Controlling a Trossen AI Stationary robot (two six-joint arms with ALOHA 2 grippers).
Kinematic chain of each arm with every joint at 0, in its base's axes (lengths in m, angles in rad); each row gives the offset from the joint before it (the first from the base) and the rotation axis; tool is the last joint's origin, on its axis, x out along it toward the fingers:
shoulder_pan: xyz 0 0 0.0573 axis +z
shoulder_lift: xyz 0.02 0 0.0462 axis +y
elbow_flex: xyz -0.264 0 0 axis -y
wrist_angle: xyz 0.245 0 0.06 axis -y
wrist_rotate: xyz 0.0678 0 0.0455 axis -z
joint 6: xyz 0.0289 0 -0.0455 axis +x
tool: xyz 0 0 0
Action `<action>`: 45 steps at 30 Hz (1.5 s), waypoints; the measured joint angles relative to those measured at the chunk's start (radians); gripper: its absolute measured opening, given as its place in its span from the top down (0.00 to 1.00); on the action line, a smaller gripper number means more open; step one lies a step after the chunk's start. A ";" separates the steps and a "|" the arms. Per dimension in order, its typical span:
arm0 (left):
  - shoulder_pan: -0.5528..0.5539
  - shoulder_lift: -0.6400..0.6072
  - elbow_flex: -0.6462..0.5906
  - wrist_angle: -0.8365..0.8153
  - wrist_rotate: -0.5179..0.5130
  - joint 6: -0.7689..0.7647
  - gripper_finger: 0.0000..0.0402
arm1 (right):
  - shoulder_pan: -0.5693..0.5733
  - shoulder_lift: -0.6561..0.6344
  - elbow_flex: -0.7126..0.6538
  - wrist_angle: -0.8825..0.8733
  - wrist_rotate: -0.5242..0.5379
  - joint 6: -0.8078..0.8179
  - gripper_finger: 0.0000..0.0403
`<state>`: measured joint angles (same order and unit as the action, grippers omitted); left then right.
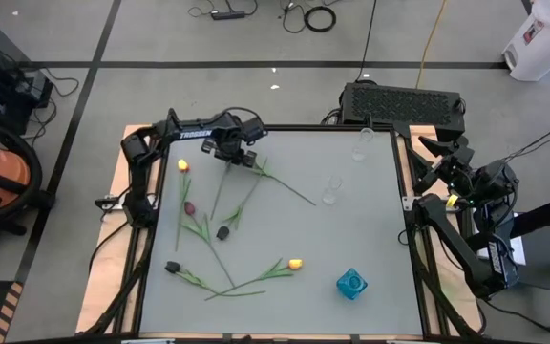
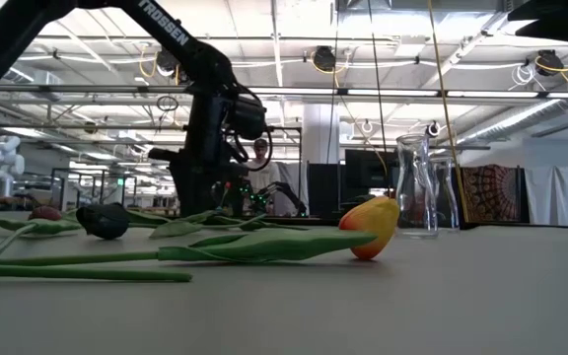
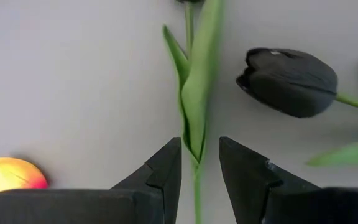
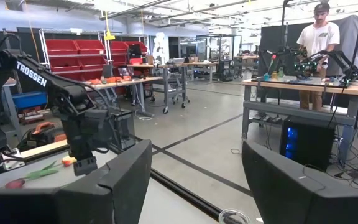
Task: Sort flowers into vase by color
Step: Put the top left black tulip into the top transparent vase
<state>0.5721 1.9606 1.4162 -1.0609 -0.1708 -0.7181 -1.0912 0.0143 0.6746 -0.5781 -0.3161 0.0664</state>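
Several artificial tulips lie flat on the white table [image 1: 370, 239]: yellow heads [image 1: 183, 165] [image 1: 295, 264], a pinkish-red head [image 1: 190, 207] and dark heads [image 1: 222, 232] [image 1: 173, 268]. My left gripper [image 1: 238, 158] points down over the far-left group and is open. Its fingers [image 3: 166, 171] stand on either side of a green stem with a leaf [image 3: 196, 93], with a gap on both sides. A dark tulip head [image 3: 289, 81] and a yellow head [image 3: 14, 173] lie close by. My right gripper [image 4: 194, 180] waits open, off the table's right edge.
Two clear glass vases [image 1: 330, 191] [image 1: 362, 145] stand toward the table's far right, and a blue vase [image 1: 351, 284] stands near the front right. The middle and right of the table have free room. A person stands in the room beyond [image 4: 321, 31].
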 joint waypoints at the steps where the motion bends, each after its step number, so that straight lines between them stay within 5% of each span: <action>1: 0.003 0.000 0.000 0.005 -0.002 0.000 0.71 | 0.000 0.000 0.000 0.000 0.000 0.000 0.40; 13: -0.003 0.000 -0.019 0.019 0.089 -0.009 0.71 | 0.000 0.000 0.000 0.000 0.000 0.000 0.40; 39: -0.014 0.000 -0.120 0.113 0.088 -0.034 0.71 | 0.000 0.000 0.000 0.000 0.000 0.000 0.40; 45: -0.014 0.000 -0.120 0.112 0.085 -0.026 0.81 | 0.000 0.000 0.000 0.000 0.000 0.000 0.40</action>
<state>0.5579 1.9602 1.2964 -0.9486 -0.0861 -0.7441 -1.0912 0.0143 0.6746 -0.5781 -0.3164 0.0662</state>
